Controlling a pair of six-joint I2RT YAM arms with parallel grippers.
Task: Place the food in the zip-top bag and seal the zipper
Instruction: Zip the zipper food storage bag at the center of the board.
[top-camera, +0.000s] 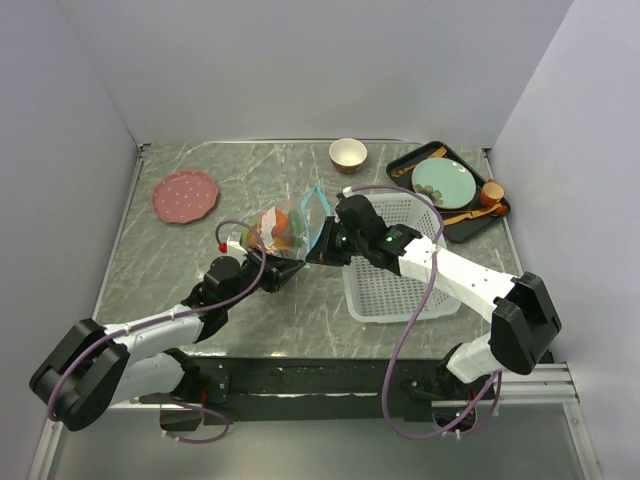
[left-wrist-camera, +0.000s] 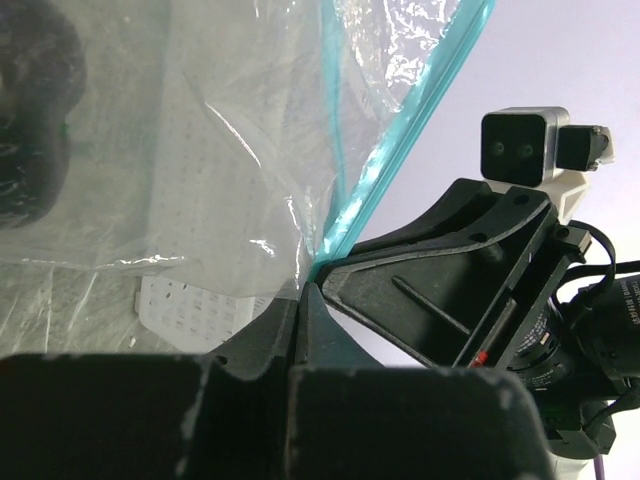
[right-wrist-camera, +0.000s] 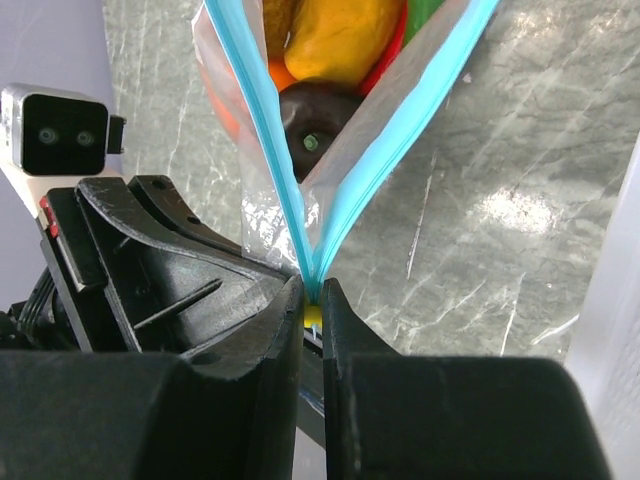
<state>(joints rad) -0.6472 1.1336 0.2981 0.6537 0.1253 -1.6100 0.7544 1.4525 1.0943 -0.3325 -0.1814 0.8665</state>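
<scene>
The zip-top bag (top-camera: 280, 228) is held up by both grippers mid-left with the food inside. In the right wrist view I see a yellow-orange fruit (right-wrist-camera: 335, 35), a dark brown round piece (right-wrist-camera: 318, 115) and orange and red bits through its open mouth. The teal zipper (top-camera: 318, 212) gapes in a V (right-wrist-camera: 350, 190). My right gripper (top-camera: 318, 256) (right-wrist-camera: 312, 288) is shut on the zipper's near end, where the two strips meet. My left gripper (top-camera: 292, 272) (left-wrist-camera: 303, 290) is shut on the bag's corner right beside it, below the teal strip (left-wrist-camera: 380, 170).
A white perforated basket (top-camera: 395, 275) sits under my right arm. A tan bowl (top-camera: 347, 154) stands at the back. A black tray (top-camera: 503, 212) with a teal plate (top-camera: 445, 183) is back right. A pink plate (top-camera: 185, 195) is back left.
</scene>
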